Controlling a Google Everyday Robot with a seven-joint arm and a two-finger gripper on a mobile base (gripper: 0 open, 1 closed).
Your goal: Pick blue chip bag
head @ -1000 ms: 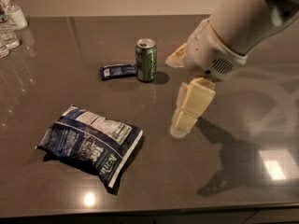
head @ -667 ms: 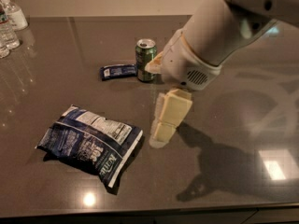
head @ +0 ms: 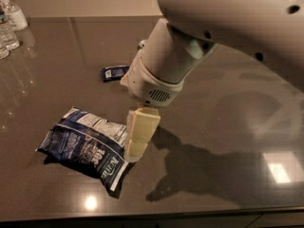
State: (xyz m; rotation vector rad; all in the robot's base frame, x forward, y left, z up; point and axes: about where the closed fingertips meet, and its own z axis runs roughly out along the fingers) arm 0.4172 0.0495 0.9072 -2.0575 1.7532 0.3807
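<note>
The blue chip bag lies flat on the dark table at the front left, navy with a white nutrition panel facing up and white lettering. My gripper hangs from the big white arm, its cream fingers pointing down over the bag's right edge, close above or touching it. The arm covers the green can, of which only a sliver of the top shows.
A small flat blue wrapper packet lies behind the arm on the table. Clear water bottles stand at the far left corner. The table's front edge runs along the bottom of the view.
The arm has swung left and toward the camera. The gripper moved from right of the can to the chip bag's right edge. The can is now hidden behind the arm.
</note>
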